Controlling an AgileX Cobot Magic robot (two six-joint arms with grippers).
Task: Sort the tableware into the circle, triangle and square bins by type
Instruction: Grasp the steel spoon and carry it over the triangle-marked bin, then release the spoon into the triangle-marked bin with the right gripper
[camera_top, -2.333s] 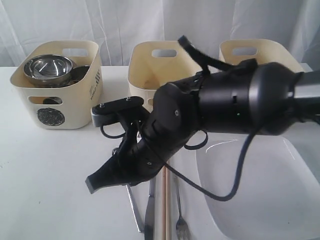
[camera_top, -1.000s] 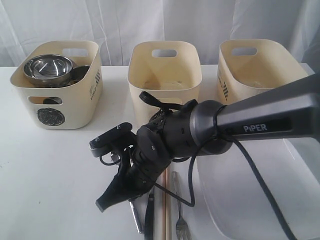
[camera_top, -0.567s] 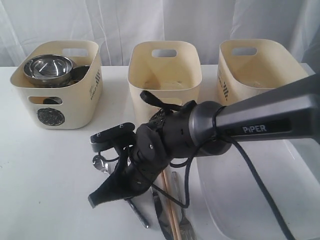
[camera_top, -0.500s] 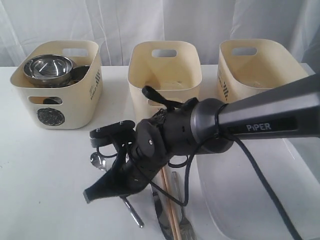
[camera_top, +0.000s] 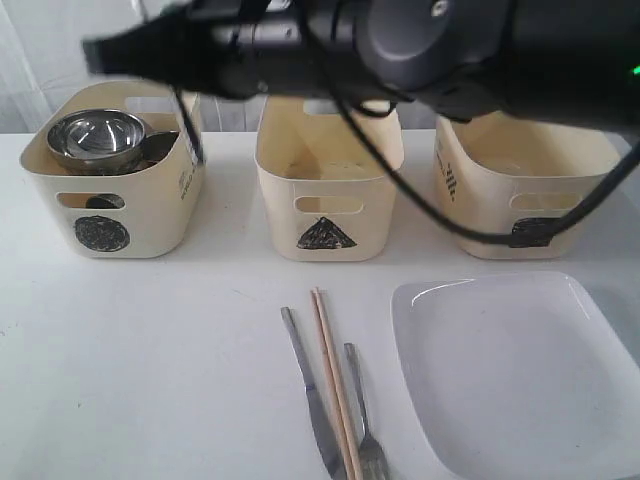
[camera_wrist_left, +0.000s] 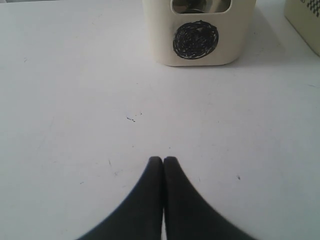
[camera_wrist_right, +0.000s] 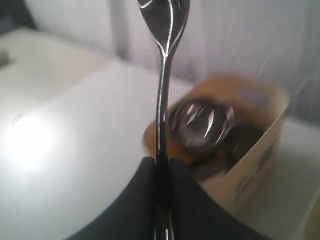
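Note:
My right gripper (camera_wrist_right: 161, 162) is shut on the handle of the steel spoon (camera_wrist_right: 161, 85), whose bowl points away from the wrist. In the exterior view this gripper (camera_top: 100, 47) hangs blurred, high above the circle bin (camera_top: 110, 200), which holds steel bowls (camera_top: 97, 135). The knife (camera_top: 305, 385), chopsticks (camera_top: 330, 385) and fork (camera_top: 362, 420) lie side by side on the table, left of the white square plate (camera_top: 510, 370). The triangle bin (camera_top: 325, 190) and square bin (camera_top: 525, 195) stand at the back. My left gripper (camera_wrist_left: 163, 160) is shut and empty, well above bare table facing the circle bin (camera_wrist_left: 200, 37).
The right arm (camera_top: 450, 40) stretches across the top of the exterior view, over the triangle and square bins, with a cable (camera_top: 430, 210) hanging in front of them. White curtains close off the back. The white table (camera_top: 140, 370) shows bare at front left.
The right gripper has closed on the spoon, lifted it off the table and swung up and left, over the circle bin. The left gripper has not visibly moved.

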